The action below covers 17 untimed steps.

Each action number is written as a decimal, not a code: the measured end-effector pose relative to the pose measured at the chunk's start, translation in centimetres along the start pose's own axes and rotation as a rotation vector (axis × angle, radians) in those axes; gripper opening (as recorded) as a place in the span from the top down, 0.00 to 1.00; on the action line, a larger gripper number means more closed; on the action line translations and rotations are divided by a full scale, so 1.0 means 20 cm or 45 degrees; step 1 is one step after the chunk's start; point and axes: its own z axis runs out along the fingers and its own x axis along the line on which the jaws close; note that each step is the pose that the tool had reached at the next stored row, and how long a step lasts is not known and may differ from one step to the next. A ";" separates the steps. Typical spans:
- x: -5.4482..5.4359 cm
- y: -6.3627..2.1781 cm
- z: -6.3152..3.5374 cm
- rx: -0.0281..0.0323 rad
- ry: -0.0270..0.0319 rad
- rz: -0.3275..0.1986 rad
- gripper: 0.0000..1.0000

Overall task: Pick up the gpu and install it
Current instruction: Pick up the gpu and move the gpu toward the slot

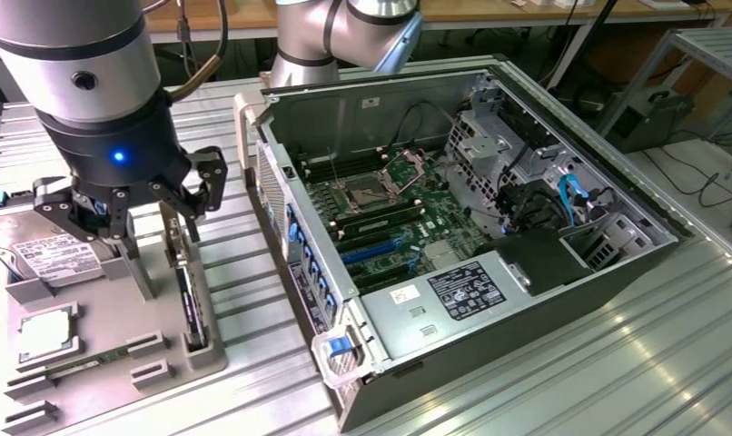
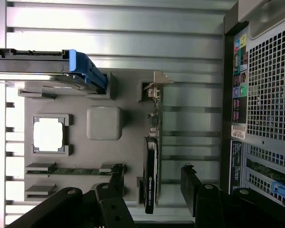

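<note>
Exterior view: a black gripper [image 1: 130,216] with a glowing blue light hangs with its fingers spread wide over a matte grey moulded tray [image 1: 112,313]. The gpu [image 1: 192,304], a thin dark card, stands on edge in the tray's slot, near an open metal computer case [image 1: 463,136]. The hard drive [image 1: 33,254] carries a white label with unreadable print. Wrist view: the gpu [image 2: 151,185] lies edge-on between the spread fingers [image 2: 116,178]. Its silver bracket [image 2: 155,88] is at the far end, and white lettering along its edge, perhaps a brand, is illegible.
</note>
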 end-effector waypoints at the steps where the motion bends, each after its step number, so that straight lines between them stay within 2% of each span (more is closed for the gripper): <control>1: 0.00 0.000 0.002 0.0000 0.0001 0.000 0.40; 17: 0.00 -0.002 0.036 0.0000 0.0000 0.000 0.40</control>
